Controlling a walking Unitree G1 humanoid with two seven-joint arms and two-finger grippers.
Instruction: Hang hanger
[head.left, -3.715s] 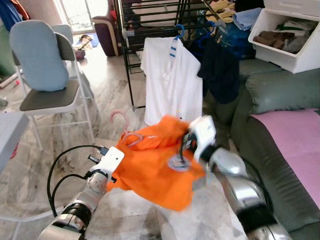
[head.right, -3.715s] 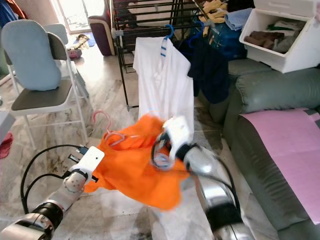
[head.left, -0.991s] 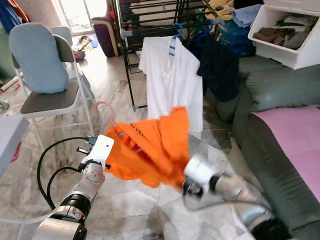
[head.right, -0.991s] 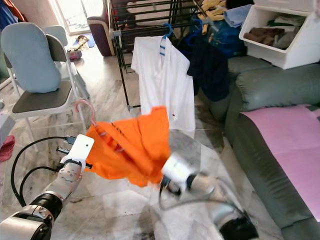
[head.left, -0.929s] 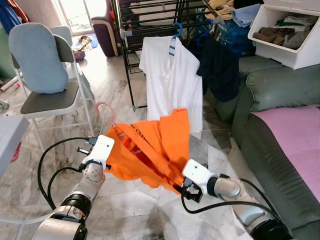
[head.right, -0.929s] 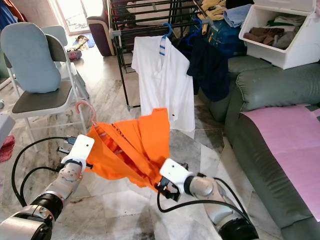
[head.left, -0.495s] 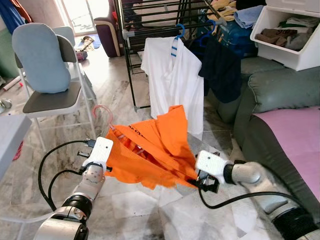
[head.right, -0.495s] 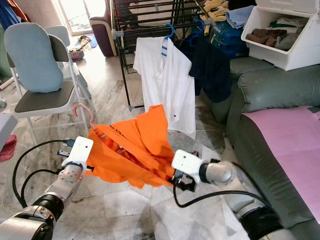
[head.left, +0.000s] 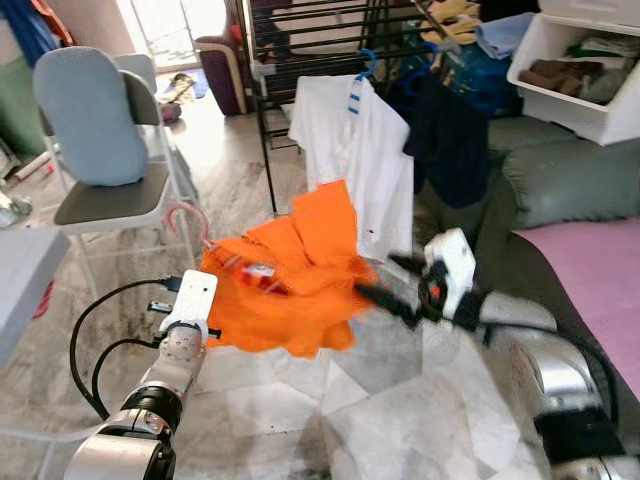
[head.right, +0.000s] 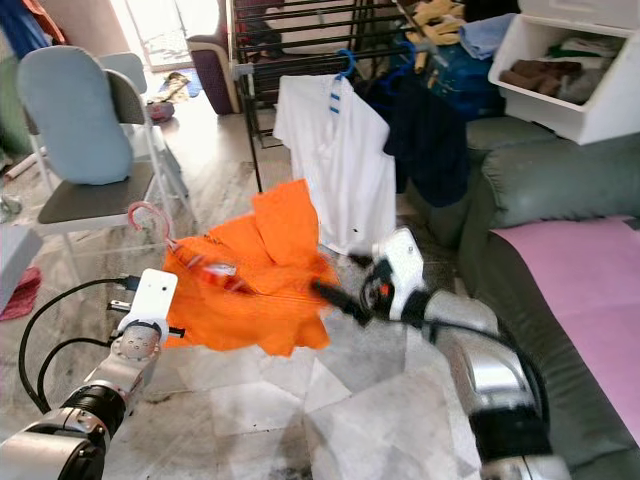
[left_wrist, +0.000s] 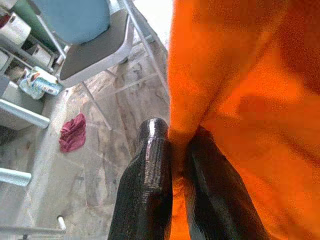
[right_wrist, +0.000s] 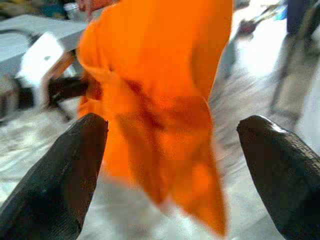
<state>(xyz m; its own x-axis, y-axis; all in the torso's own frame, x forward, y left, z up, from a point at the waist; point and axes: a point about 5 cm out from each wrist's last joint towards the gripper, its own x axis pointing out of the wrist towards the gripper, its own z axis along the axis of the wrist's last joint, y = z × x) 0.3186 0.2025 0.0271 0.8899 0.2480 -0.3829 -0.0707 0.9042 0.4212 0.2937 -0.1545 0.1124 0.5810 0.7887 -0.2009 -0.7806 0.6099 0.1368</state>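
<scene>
One left tool (left_wrist: 172, 165) alone is pinching the orange shirt (head.left: 285, 275) on its pink hanger (head.left: 190, 222) while the right tool (head.left: 385, 283) is gaping beside it, risking slippage before reaching the rack (head.left: 310, 40).

The floor (head.left: 270, 400) is made of pale marble tiles with grey streaks. A folding chair (head.left: 110, 190) with a blue back cushion stands on it at the robot's left. A small red cloth (left_wrist: 73, 138) lies on the tiles near the chair's legs. A black metal drying rack (head.left: 300, 60) stands on the floor farther back, with a white shirt (head.left: 355, 160) and a dark garment (head.left: 447, 140) hanging from it. A dark green sofa (head.left: 570, 190) sits on the floor at the right, with a pink sheet (head.left: 600, 270) spread over its seat. A white bin (head.left: 580, 70) full of clothes rests on top of the sofa.
</scene>
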